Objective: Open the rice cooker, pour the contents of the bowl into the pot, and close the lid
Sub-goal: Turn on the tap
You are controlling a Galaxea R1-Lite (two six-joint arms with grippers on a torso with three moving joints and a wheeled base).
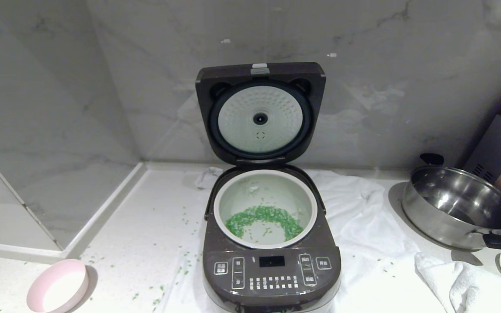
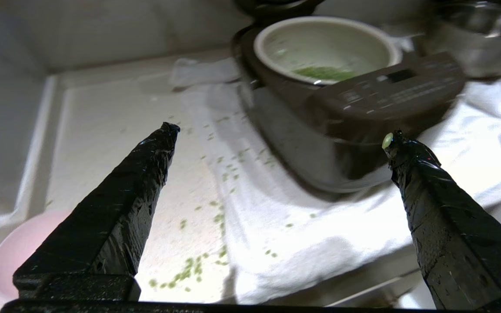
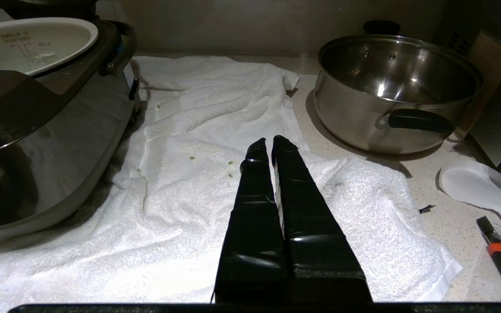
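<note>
One dark grey-brown rice cooker (image 1: 271, 269), one pale pink round bowl (image 1: 58, 286), one shiny steel pan (image 1: 457, 208), two white towels (image 1: 363, 226) (image 1: 463, 278), many scattered green grains (image 1: 261, 217).

Rice cooker (image 1: 272, 265): smooth, semi-glossy dark plastic shell with a reflective lower band. Lid (image 1: 260, 113): matt dark plastic around a pale, dimpled inner plate of dull metal look. Pot (image 1: 265, 198): smooth, satin, whitish-green coated wall. Contents (image 1: 262, 219): matt green grains. Bowl (image 1: 58, 286): smooth, lightly glossy pink outside, white inside. Towel (image 3: 215, 182): white terry cloth, rough looped pile, creased. Steel pan (image 3: 396, 91): polished, mirror-bright metal with matt black handles. Counter (image 1: 137, 243): pale speckled stone, smooth. Wall (image 1: 363, 65): grey veined marble-look panels, polished. Left gripper (image 2: 281, 139) and right gripper (image 3: 268, 145): fingers wrapped in glossy, wrinkled black tape.
</note>
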